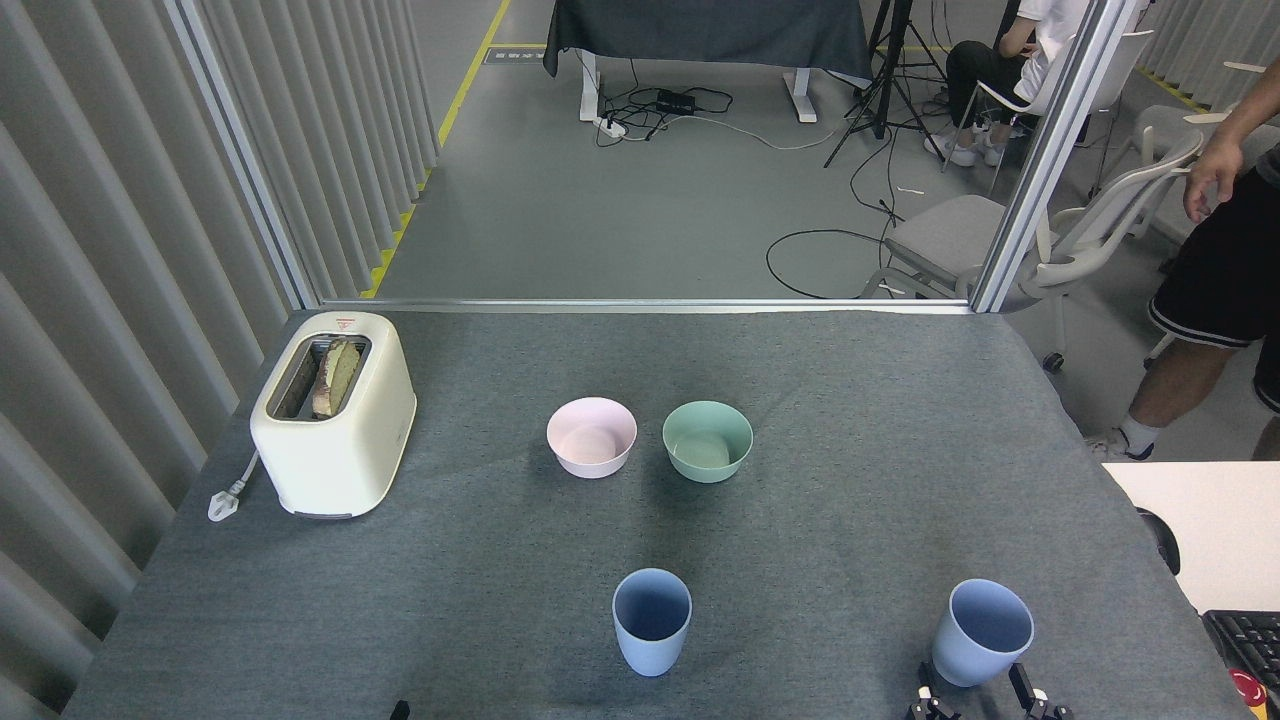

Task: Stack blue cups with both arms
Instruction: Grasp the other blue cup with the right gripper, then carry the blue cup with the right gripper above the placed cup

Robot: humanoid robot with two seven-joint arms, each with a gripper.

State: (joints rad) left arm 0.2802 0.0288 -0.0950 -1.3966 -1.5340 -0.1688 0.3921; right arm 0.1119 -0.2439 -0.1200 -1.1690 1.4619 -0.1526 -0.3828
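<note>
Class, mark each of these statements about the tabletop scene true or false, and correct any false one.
1. The two matte light-blue tumblers, one near the middle and one at the right, are stacked. False: they stand apart, both upright.
2. The cream toaster holds bread. True.
3. The pale pink bowl lies right of the mint-green bowl. False: it lies left of it.
4. The right claw has a finger on each side of the right tumbler's base. True.
5. The grey cloth-covered table carries a kettle. False: none shows.
</note>
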